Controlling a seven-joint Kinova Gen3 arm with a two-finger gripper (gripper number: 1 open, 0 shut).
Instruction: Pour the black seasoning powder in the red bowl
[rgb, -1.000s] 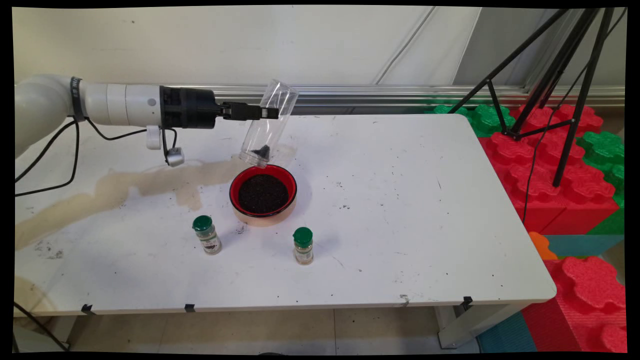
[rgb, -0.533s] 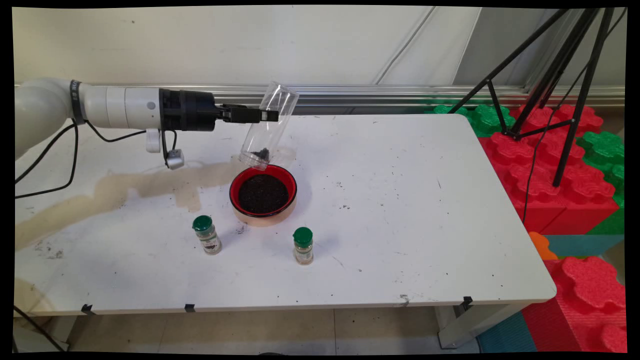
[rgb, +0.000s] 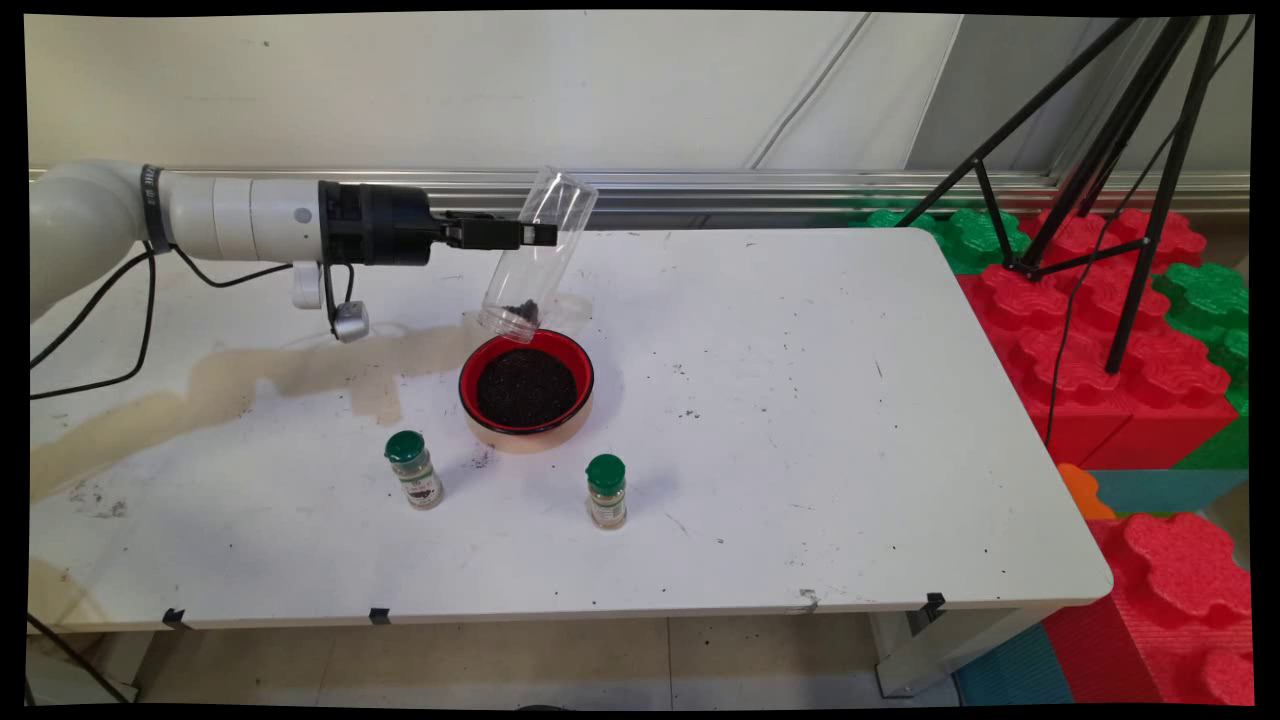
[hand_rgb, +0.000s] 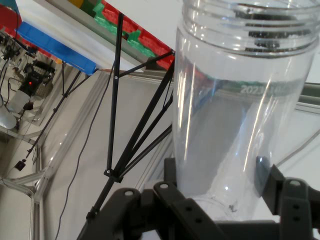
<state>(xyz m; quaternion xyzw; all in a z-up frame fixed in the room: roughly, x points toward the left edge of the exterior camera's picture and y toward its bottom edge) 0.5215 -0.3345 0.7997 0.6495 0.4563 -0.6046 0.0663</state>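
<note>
Watching from my station, I saw the gripper (rgb: 541, 234) clamped on a clear plastic jar (rgb: 536, 250), its fingers (hand_rgb: 172, 172) pressing the jar's wall from both sides. The arm reached in level from the worktop's left side, toward the far edge. The jar was tilted with its open mouth pointing down and to the left, and a small clump of dark grains sat just inside that mouth. Its lower rim hung right above the far rim of a red bowl (rgb: 526, 383), apart from it as far as I could tell. The bowl stood on the white worktop (rgb: 800, 450) left of centre and was filled with dark grains. Nearer the front edge stood two small green-capped spice bottles, one (rgb: 414, 469) to the bowl's front left, the other (rgb: 606, 490) to its front right, both upright and apart from the bowl. A brownish stain (rgb: 260, 370) spread across the worktop's left part.
</note>
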